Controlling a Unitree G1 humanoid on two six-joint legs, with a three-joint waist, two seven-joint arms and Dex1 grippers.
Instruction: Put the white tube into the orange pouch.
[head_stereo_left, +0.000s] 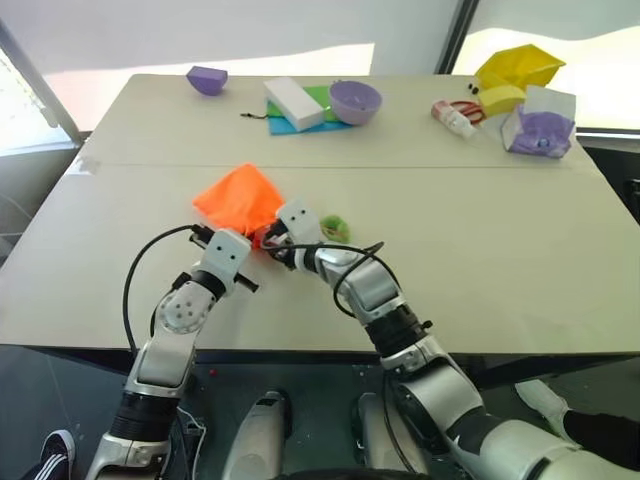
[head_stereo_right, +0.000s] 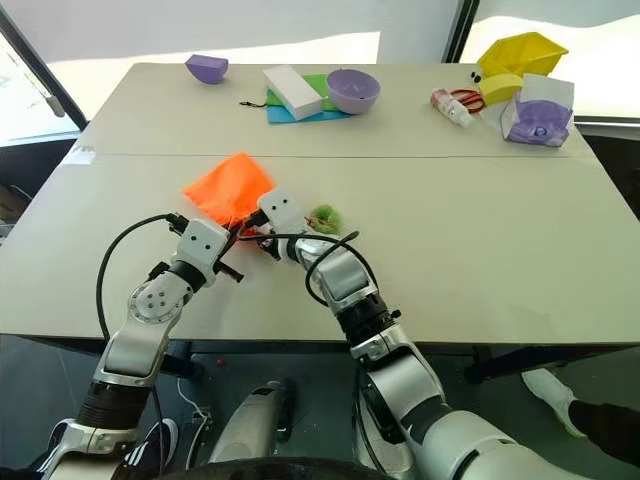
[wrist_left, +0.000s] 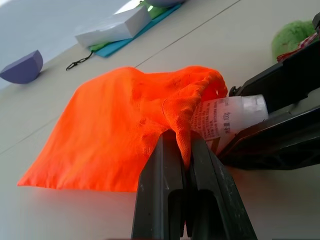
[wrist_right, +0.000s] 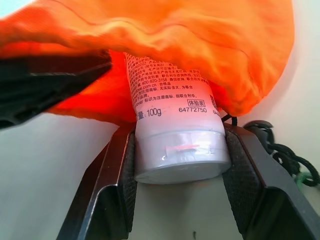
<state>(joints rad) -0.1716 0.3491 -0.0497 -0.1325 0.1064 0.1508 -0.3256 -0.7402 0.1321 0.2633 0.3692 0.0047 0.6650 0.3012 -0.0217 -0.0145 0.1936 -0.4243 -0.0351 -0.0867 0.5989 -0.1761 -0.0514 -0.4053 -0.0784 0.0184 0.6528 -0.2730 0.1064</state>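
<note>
Left eye view, read from left to right: at the far edge of the surface (head_stereo_left: 520, 250), a purple wedge-shaped piece (head_stereo_left: 207, 79), then a white rectangular block (head_stereo_left: 293, 103) lying on blue and green sheets (head_stereo_left: 318, 122), with a purple bowl (head_stereo_left: 355, 101) just beside it. Farther right, a small white bottle with red parts (head_stereo_left: 452, 117), a yellow container (head_stereo_left: 517, 72) and a clear bag with purple contents (head_stereo_left: 540, 127).

Nearer, left of centre: orange pouch (head_stereo_left: 238, 198) lying on the surface, closed end toward the far side, mouth toward the arms. Left tool (wrist_left: 182, 150) pinched fully together on a fold of the pouch's rim, lifting the mouth open. Just to its right, right tool (wrist_right: 177, 150) angled in from the right, half spread and clamped on the capped end of the white tube (wrist_right: 172, 125). Tube's other end already inside the pouch mouth, orange fabric draped over its printed part; cap end out in the open between the black fingers (wrist_right: 117, 175). Both tools close together at the pouch mouth. Green pom-pom (head_stereo_left: 334, 228) resting on the surface just right of the right tool, dark cord (wrist_right: 280, 150) trailing beside the fingers.
</note>
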